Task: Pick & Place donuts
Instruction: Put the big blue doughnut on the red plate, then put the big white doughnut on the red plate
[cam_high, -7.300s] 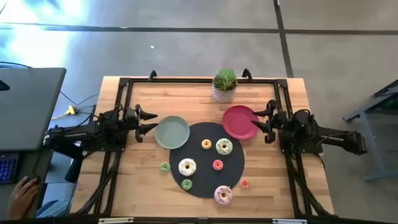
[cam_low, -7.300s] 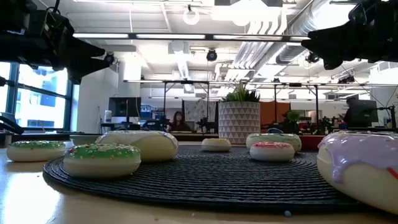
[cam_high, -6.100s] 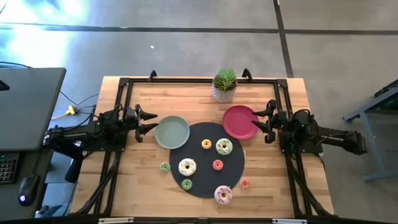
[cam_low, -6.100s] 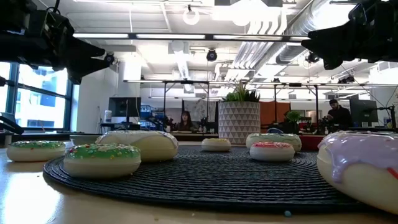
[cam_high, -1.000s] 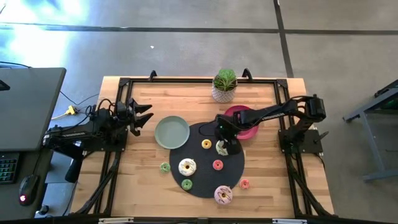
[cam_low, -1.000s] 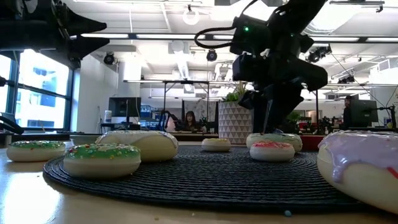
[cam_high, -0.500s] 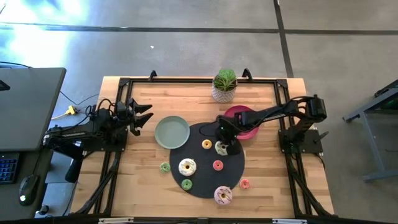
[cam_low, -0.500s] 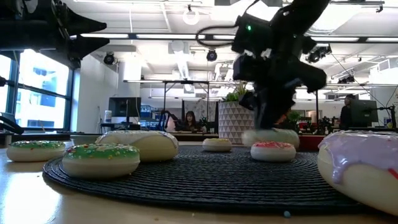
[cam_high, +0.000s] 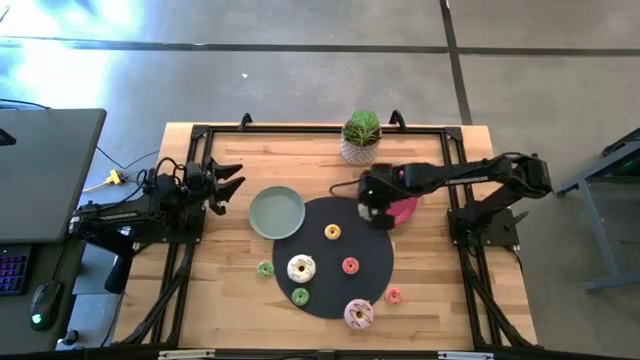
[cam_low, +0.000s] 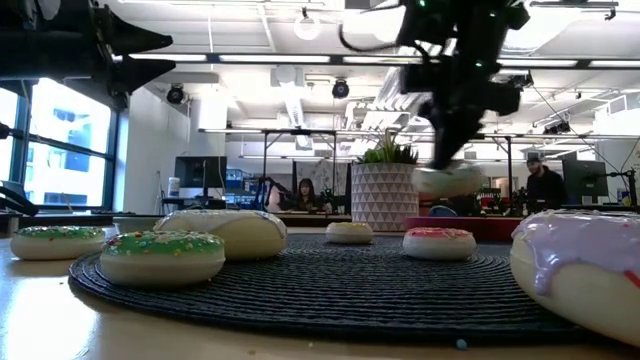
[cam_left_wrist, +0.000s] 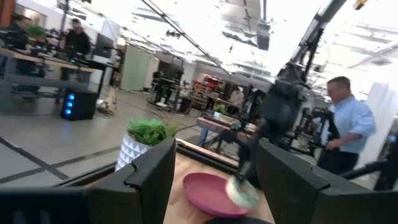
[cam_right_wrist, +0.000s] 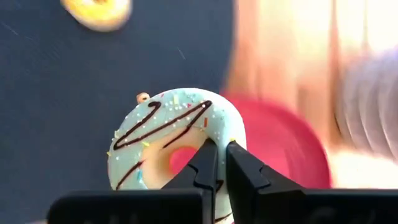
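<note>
A pale green iced donut (cam_right_wrist: 168, 140) with dark drizzle hangs in the air (cam_low: 450, 181), and my right gripper (cam_high: 378, 210) is shut on it near the pink-red plate (cam_high: 405, 207). On the black mat (cam_high: 322, 218) lie a yellow donut (cam_high: 332, 232), a white donut (cam_high: 301, 268), a red donut (cam_high: 350, 265), a green donut (cam_high: 300, 296) and a lilac-pink donut (cam_high: 359, 314). A small green donut (cam_high: 265, 268) and an orange donut (cam_high: 393, 296) rest on the wood beside the mat. My left gripper (cam_high: 233, 179) waits open at the left, beside the sage-green plate (cam_high: 277, 212). My right gripper pinches the donut's ring wall (cam_right_wrist: 224, 127): one finger (cam_right_wrist: 206, 163) stands at the hole's edge and the other (cam_right_wrist: 244, 167) on the outer rim. The fingers come from above, pointing down. The donut hangs below them, tilted, clear of the mat.
A potted plant (cam_high: 361, 137) in a white pot stands at the far edge, just behind the pink-red plate. A black frame (cam_high: 300, 129) runs round the wooden table. People show in the room beyond the table.
My right gripper has taken hold of the pale green donut on the mat and has lifted it clear. It has carried the donut up and toward the far right, to the pink-red plate's edge. The other donuts have stayed where they were.
</note>
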